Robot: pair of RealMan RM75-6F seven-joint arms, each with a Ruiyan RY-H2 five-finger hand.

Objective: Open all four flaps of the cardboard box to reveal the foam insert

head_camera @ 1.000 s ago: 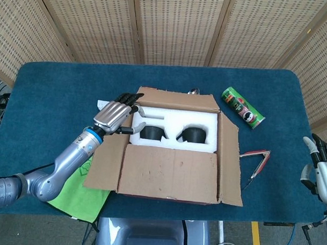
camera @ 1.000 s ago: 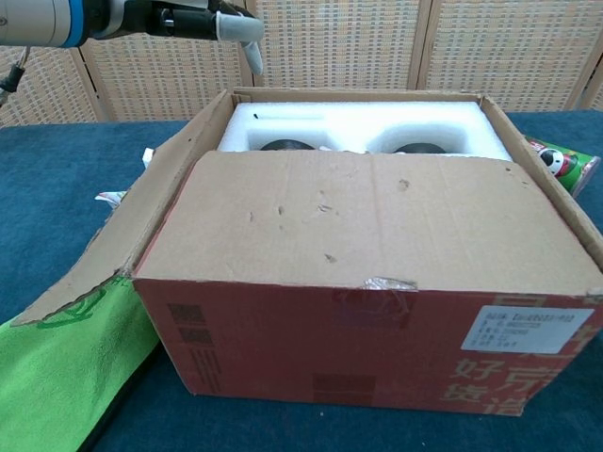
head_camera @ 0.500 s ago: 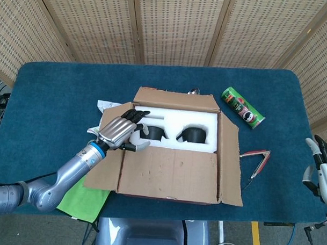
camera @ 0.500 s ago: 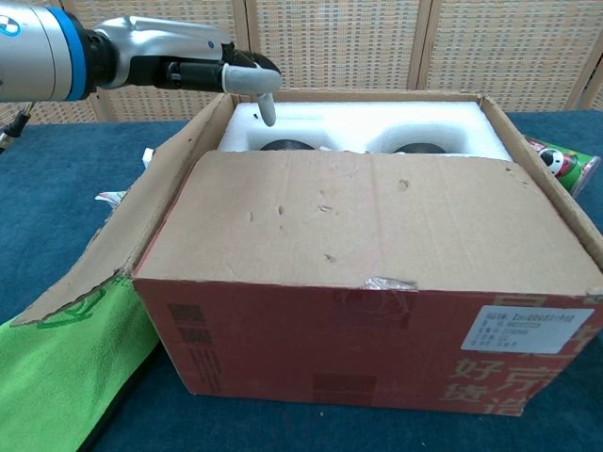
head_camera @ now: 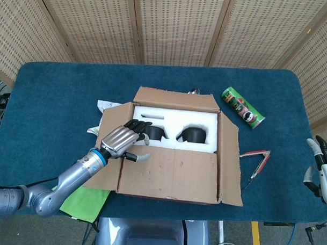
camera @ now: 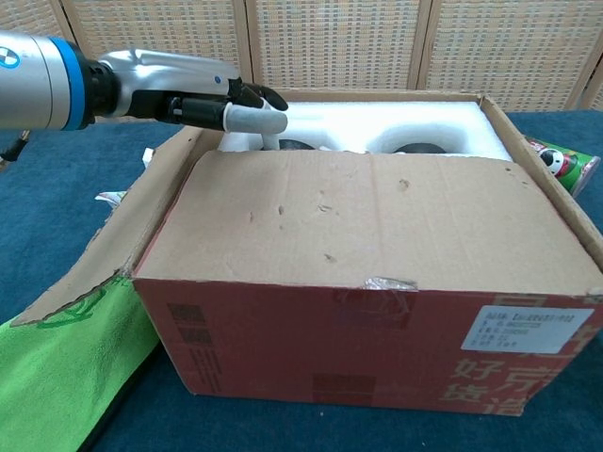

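Note:
The cardboard box [head_camera: 171,195] stands mid-table. Its left flap [head_camera: 104,152], back flap [head_camera: 175,98] and right flap [head_camera: 229,157] are folded outward. The near flap [head_camera: 170,174] still lies flat over the front half. White foam insert [head_camera: 177,123] shows behind it, with two dark round recesses. My left hand [head_camera: 122,141] hovers over the middle of the box's left side, fingers spread over the foam and thumb at the near flap's back edge, holding nothing. The chest view shows that left hand [camera: 203,102] above the near flap [camera: 367,212]. My right hand [head_camera: 324,171] hangs open at the far right.
A green snack can [head_camera: 243,108] lies right of the box, and red-handled tongs [head_camera: 256,158] lie beside the right flap. A green cloth [head_camera: 80,197] sits under the left flap. Crumpled white paper [head_camera: 105,106] lies at the box's back-left.
My left hand has moved from the back of the left flap toward me and down, to the near flap's left end. The flaps have not moved. The right hand has barely shifted.

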